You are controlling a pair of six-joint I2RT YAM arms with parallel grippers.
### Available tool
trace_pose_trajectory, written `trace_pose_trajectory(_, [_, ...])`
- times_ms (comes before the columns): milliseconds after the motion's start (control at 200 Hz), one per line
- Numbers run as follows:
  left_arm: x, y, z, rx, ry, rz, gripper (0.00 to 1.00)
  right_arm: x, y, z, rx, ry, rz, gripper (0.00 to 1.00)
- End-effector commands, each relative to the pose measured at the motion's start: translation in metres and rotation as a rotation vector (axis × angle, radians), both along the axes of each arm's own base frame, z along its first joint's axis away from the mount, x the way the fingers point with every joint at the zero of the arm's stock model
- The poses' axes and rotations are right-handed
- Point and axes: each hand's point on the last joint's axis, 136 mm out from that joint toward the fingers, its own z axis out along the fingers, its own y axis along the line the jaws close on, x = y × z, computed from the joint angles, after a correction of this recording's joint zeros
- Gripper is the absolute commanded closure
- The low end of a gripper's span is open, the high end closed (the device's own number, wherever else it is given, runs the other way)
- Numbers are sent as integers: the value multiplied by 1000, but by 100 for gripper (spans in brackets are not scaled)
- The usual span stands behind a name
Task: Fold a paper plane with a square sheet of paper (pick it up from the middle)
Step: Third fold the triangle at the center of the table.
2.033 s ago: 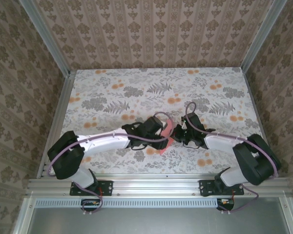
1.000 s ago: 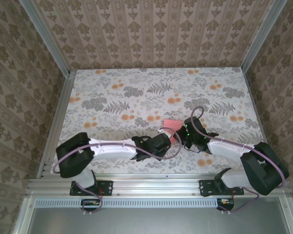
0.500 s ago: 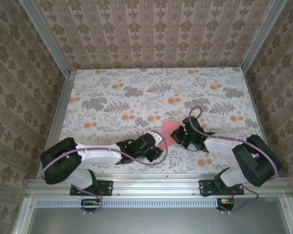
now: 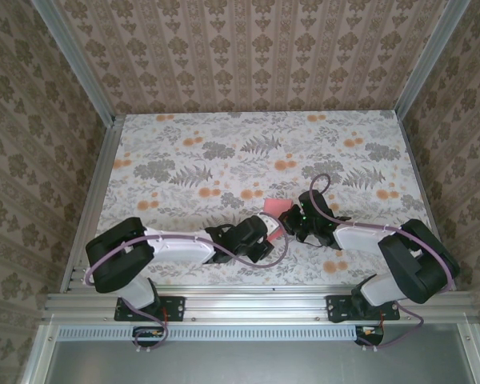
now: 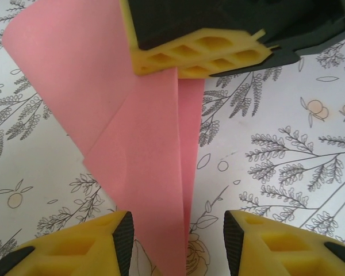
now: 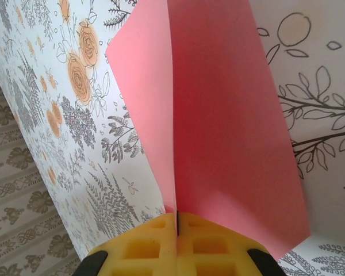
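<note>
Since half a second ago the left gripper (image 5: 177, 237) has come forward again to the square sheet of paper (image 5: 98, 80), after being drawn back from it. Its yellow fingers (image 5: 98, 244) stand apart, one on each side of the sheet's narrow lower tip. The tip lies just beside the left-hand pad, and I cannot tell whether they touch.

At the far end of the sheet from it, the right gripper (image 6: 177, 221) is closed, its two pads pressed together on the sheet's centre crease. In the right wrist view the pink paper spreads away from that pinch in two wings, one to each side of the fold line. In the left wrist view one flap is folded over the other along a slanted crease.

From above, the sheet sits between the two grippers, with the left arm (image 4: 176, 244) reaching to it from one side. The floral table (image 4: 224, 152) lies beneath the sheet. Whether the sheet's free corner rests on the table cannot be told.
</note>
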Motion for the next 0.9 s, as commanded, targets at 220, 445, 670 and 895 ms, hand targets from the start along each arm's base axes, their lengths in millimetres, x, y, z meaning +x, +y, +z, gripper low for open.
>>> trace_pose_trajectory(220, [9,-8,-3,33,-32,11,65,2,4,2,29,4,4,97])
trace_pose_trajectory(445, [11,-7,-4,30,-33,28,83,0,3,1,21,6,8,94])
trace_pose_trajectory(670, [10,-4,-6,31,-22,31,93,-3,0,1,1,1,21,90])
trace_pose_trajectory(895, [9,-2,-10,7,9,43,100,-4,-1,7,-30,-15,59,84])
